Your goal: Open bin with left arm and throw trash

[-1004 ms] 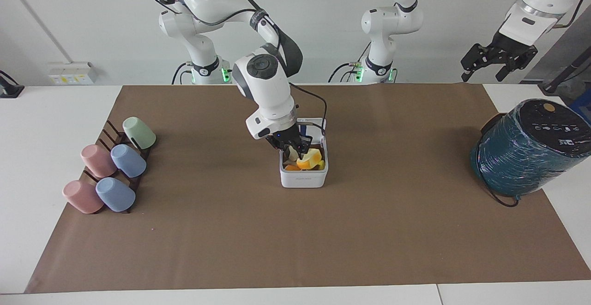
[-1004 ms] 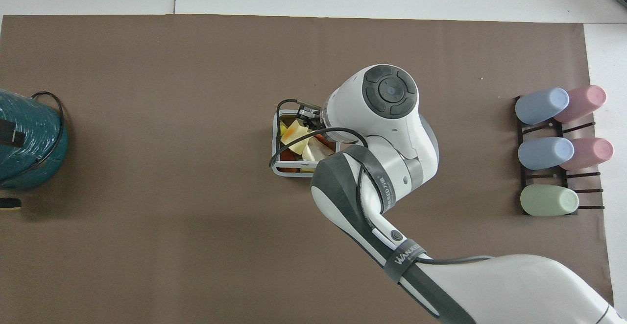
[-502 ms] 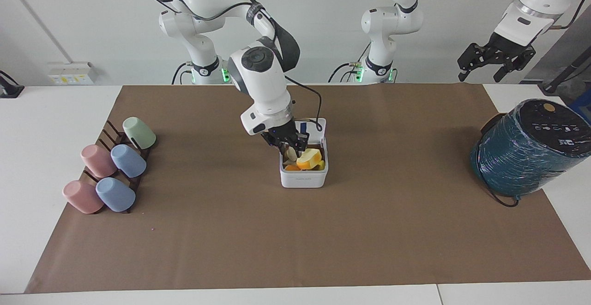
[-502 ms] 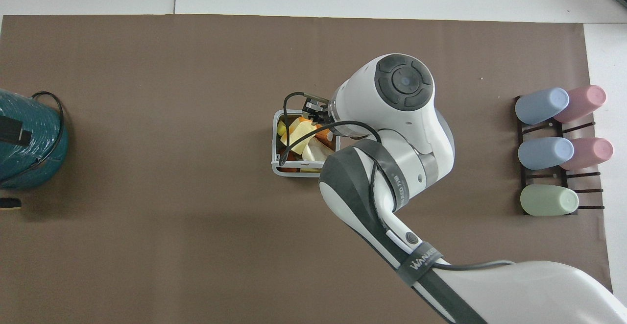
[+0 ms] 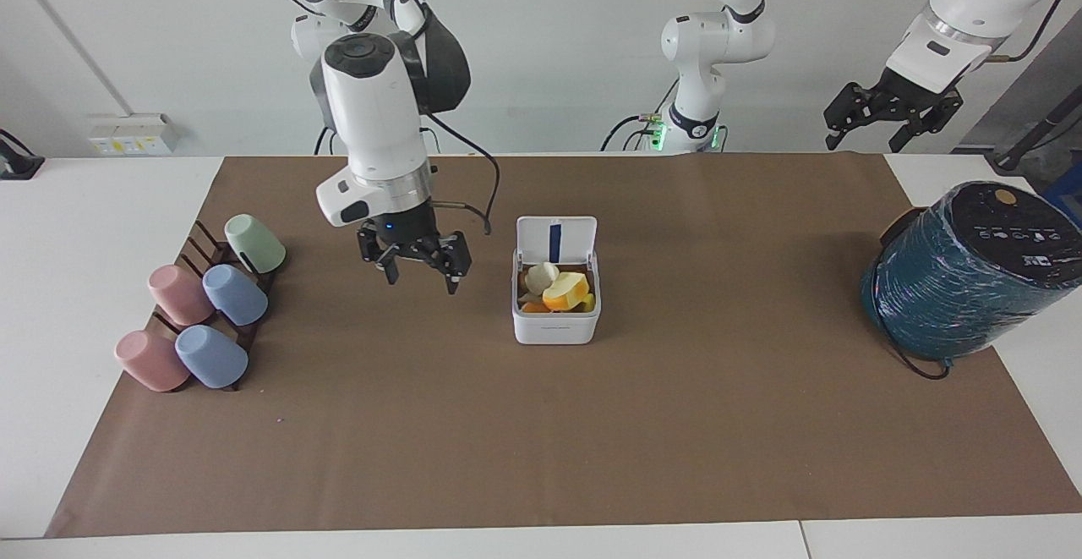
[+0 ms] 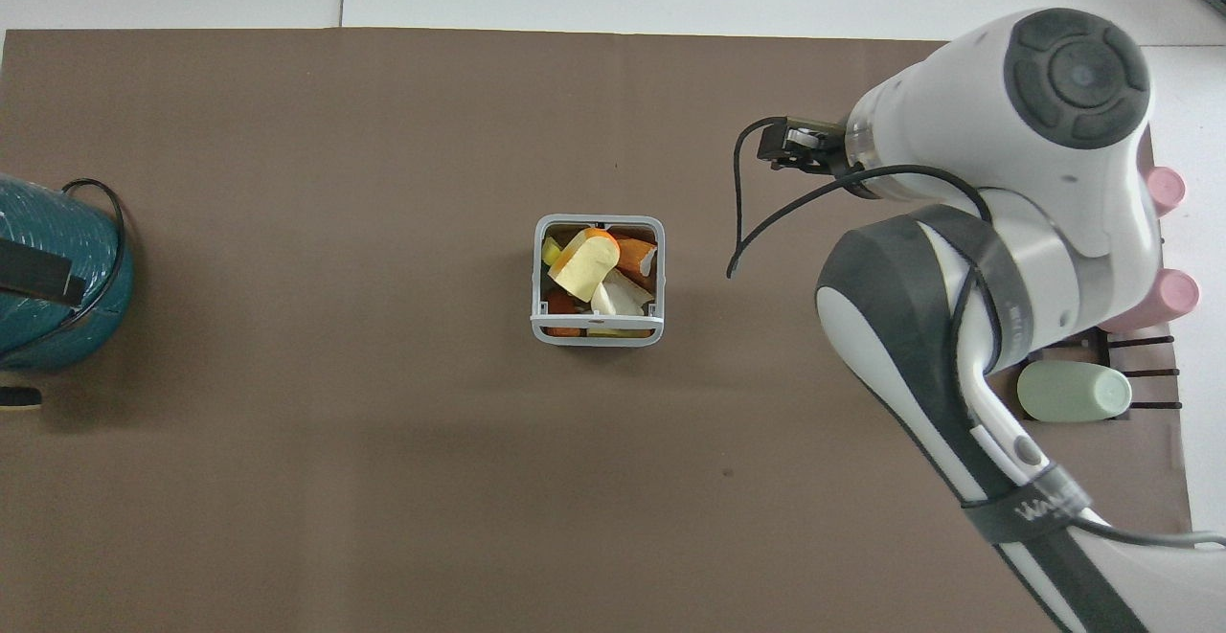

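The white bin [image 5: 556,328] stands mid-mat with its lid [image 5: 556,240] hinged up on the side nearer the robots. The trash lies inside it: a yellow-orange block [image 5: 566,290] on top, a white lump [image 5: 541,276] beside it, and other pieces underneath. From overhead, the bin's rim [image 6: 596,336] frames the block [image 6: 584,264]. My right gripper [image 5: 420,282] hangs open and empty over the bare mat between the bin and the cup rack. My left gripper [image 5: 871,129] waits open, raised high at the left arm's end of the table.
A big teal wrapped cylinder [image 5: 964,271] with a black cable lies at the left arm's end of the mat. A dark rack of pastel cups [image 5: 207,314] sits at the right arm's end. The right arm covers most of that rack from overhead, where the green cup [image 6: 1073,392] shows.
My right gripper opened over the bin, left the trash inside, then lifted and swung away toward the cup rack. The left gripper barely moved.
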Robot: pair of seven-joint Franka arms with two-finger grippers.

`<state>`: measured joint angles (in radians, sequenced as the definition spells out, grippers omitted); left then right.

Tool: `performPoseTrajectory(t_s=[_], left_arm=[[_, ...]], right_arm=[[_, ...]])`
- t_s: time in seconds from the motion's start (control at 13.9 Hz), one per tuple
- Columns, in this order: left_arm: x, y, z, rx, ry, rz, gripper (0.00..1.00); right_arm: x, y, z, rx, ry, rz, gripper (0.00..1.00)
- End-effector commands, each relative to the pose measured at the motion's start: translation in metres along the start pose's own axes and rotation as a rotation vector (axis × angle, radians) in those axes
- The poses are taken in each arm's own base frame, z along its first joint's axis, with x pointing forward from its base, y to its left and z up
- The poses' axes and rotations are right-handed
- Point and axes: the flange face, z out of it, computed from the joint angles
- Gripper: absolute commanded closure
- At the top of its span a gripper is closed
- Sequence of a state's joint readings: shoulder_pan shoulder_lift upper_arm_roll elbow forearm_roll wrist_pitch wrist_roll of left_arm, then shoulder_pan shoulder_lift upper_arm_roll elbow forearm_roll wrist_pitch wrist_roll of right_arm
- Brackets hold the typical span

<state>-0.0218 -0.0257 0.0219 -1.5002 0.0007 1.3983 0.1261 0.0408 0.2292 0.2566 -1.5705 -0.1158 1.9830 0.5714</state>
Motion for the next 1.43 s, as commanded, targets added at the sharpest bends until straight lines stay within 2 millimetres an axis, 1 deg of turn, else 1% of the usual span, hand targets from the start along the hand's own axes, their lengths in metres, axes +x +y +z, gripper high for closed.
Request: performPoseTrajectory(t_s=[0.0,0.22,0.29,0.36,0.43,0.5,0.57,0.65,0.72,0.79,0.86,1.0,1.15,1.36], left_arm=[[-0.012,-0.004,0.004,0.026,0.019,0.001,0.0],[-0.012,-0.004,0.003,0.026,0.021,0.0,0.0],[-0.013,-0.004,0.004,0.025,0.016,-0.002,0.0],[-0.014,-0.004,0.003,0.025,0.013,-0.004,0.0],[-0.013,-0.004,0.004,0.026,0.018,-0.001,0.0],[-0.012,-0.004,0.003,0.026,0.022,0.004,0.0],[-0.012,-0.004,0.003,0.026,0.022,0.004,0.0],[-0.013,-0.006,0.003,0.026,0.024,0.004,0.0],[-0.013,-0.006,0.003,0.026,0.024,0.006,0.0],[-0.012,-0.004,0.003,0.026,0.022,0.009,0.0],[-0.012,-0.004,0.003,0.026,0.022,0.009,0.0],[-0.013,-0.004,0.003,0.026,0.019,0.007,0.0],[-0.017,-0.003,0.004,0.024,0.003,0.001,0.0],[-0.019,0.0,0.004,0.022,-0.008,0.002,0.0]], right_arm=[[0.005,0.051,-0.041,-0.052,0.007,-0.05,0.0],[0.004,0.096,-0.078,-0.079,-0.009,-0.011,0.0],[0.0,0.106,-0.088,-0.08,-0.027,-0.029,0.0],[-0.002,0.13,-0.103,-0.095,-0.045,-0.025,0.0],[-0.007,0.146,-0.117,-0.083,-0.061,-0.028,0.0],[-0.011,0.167,-0.13,-0.068,-0.083,-0.014,0.0],[-0.016,0.183,-0.14,-0.063,-0.105,-0.007,0.0],[-0.019,0.195,-0.145,-0.065,-0.119,-0.013,0.0],[-0.019,0.206,-0.143,-0.065,-0.134,-0.034,0.0],[-0.02,0.207,-0.137,-0.064,-0.146,-0.072,0.0],[-0.02,0.207,-0.136,-0.064,-0.15,-0.084,0.0],[-0.019,0.203,-0.134,-0.064,-0.146,-0.088,0.0],[-0.015,0.206,-0.132,-0.067,-0.149,-0.083,0.0],[-0.017,0.206,-0.132,-0.061,-0.158,-0.081,0.0]])
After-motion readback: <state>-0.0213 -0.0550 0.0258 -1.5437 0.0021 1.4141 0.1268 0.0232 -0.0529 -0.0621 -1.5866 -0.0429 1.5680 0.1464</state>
